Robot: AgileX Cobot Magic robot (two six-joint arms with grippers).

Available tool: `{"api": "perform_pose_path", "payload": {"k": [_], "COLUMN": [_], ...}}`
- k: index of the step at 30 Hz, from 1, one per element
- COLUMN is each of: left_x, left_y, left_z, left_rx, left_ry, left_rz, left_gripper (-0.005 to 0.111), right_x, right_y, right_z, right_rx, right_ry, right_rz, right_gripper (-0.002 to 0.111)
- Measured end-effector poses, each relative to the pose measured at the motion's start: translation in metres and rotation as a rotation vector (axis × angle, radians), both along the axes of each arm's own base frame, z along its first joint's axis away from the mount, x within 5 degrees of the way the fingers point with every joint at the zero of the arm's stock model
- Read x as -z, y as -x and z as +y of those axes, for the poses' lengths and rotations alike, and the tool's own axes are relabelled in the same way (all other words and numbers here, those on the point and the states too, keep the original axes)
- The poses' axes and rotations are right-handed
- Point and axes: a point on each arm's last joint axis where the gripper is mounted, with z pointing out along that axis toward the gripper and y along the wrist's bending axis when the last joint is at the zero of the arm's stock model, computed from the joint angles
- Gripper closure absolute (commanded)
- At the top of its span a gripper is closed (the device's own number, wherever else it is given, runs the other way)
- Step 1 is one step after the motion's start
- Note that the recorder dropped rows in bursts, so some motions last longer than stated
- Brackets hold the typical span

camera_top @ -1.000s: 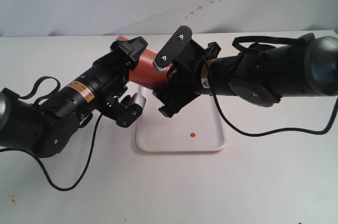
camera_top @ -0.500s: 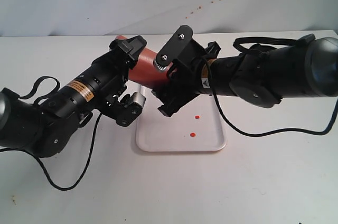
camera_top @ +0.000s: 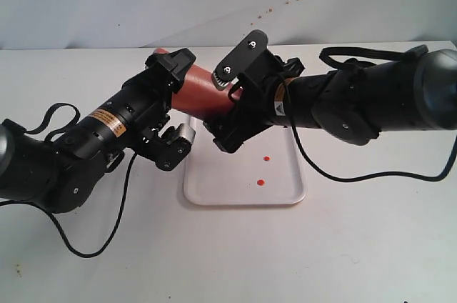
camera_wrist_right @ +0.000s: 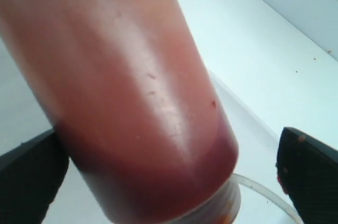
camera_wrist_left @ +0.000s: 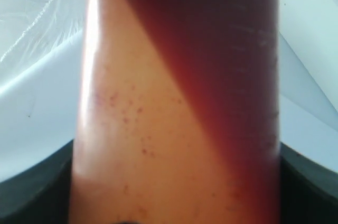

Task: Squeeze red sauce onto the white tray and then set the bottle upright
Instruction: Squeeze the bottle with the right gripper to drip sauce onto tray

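Plainly, the bottle [camera_top: 203, 96] hangs slanted in the air over the far-left corner of the white tray [camera_top: 221, 185]. Its long axis runs from the base, high and toward the far-left, down to the capped end, which is aimed at the tray. The nozzle is hidden behind the right claw [camera_top: 234, 99]. The left claw [camera_top: 176, 96] is clamped on the bottle's base half, with dark pads pressed against both sides in its wrist view. The right claw straddles the cap end with jaws parted, and one finger [camera_wrist_right: 309, 171] stands clear of the plastic. Two drops of red sauce [camera_top: 262, 181] lie on the tray, right of its middle. Squeezing looks not yet done. Since only the left arm carries the bottle, righting it probably falls to that arm: swing the base down and set it on the surface [camera_top: 357, 246].
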Motion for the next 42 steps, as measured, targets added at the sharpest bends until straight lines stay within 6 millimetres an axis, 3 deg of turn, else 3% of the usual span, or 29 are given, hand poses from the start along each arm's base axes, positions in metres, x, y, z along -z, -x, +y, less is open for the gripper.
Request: {"api": "perform_pose_path", "payload": {"k": [15,23,28,37,42], "left_x": [0.000,0.002,0.002,0.002,0.002], "left_y": [0.000,0.000,0.000,0.000,0.000], "left_z": [0.000,0.001,0.001,0.001,0.001], "left_rx": [-0.006,-0.006,-0.006,-0.006,-0.006], "left_ry": [0.001,-0.008,-0.010,-0.010,-0.010], "left_rz": [0.003,0.022,0.021,0.021,0.021], "left_gripper": [0.107,0.107,0.107,0.107,0.107], "right_x": [0.000,0.000,-0.004,-0.004,0.008], "right_y": [-0.001,0.005,0.013,0.013,0.006], "right_z": [-0.001,0.007,0.023,0.026,0.031], "right_rx": [0.025,-0.158,-0.251,-0.273,-0.292], "right_ry": [-0.016,0.132,0.111,0.116,0.144], "right_rz": [0.015,-0.103,-0.166,-0.185,-0.184], "right_gripper": [0.003,0.003,0.003,0.003,0.003]}}
